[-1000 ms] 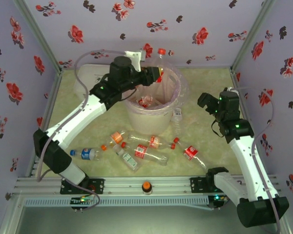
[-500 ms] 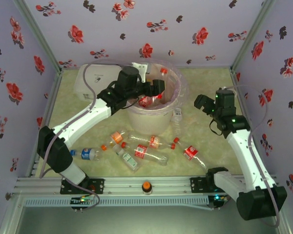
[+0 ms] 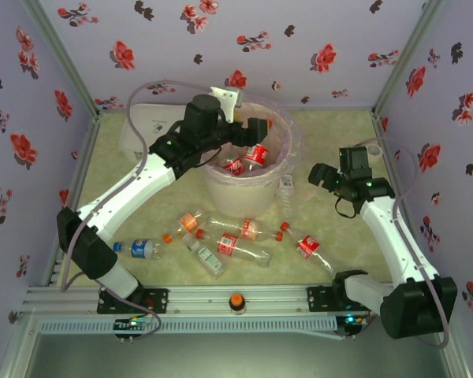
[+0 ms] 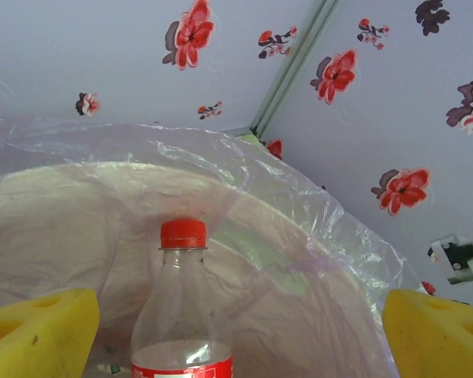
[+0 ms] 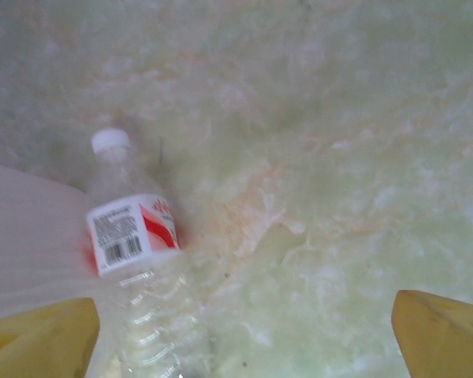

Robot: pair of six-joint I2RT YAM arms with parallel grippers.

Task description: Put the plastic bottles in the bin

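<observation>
**Both claws open; bottles in the bin and across the tabletop**

A pale green, marbled tabletop (image 3: 331, 134) is enclosed by lilac walls printed with red and dark flowers. The bin (image 3: 236, 195), a round white bucket, is lined with a thin, crinkled, translucent pink bag (image 4: 299, 236). The left claw (image 3: 256, 135) is held over the bin's opening with its jaws wide apart. In the left wrist view its yellow foam pads (image 4: 31, 335) are seen at either edge. A clear bottle with a red cap (image 4: 181, 303) and a red label is framed between them, inside the bag and touched by neither pad. From above, two red-labelled bottles (image 3: 235, 165) are seen inside the bin below this claw. A white rectangular lidded box (image 3: 146, 126) is set beside the bin, partly hidden by the left arm.

The right claw (image 3: 317, 175) is also open, with nothing gripped, and is held low over the tabletop to the bin's right. Before it, a clear ribbed bottle with a white cap (image 5: 134, 268) and a red-and-white barcoded label is laid on the tabletop. It lies just beside one yellow pad (image 5: 39, 339) and close to the bin's white wall.

Nearer the arm bases than either claw, more bottles are scattered on their sides. Among them are a blue-labelled bottle (image 3: 146, 249), an orange-capped bottle (image 3: 191, 222), a green-labelled bottle (image 3: 206, 257) and a red-capped bottle (image 3: 303, 246) below the right claw.
</observation>
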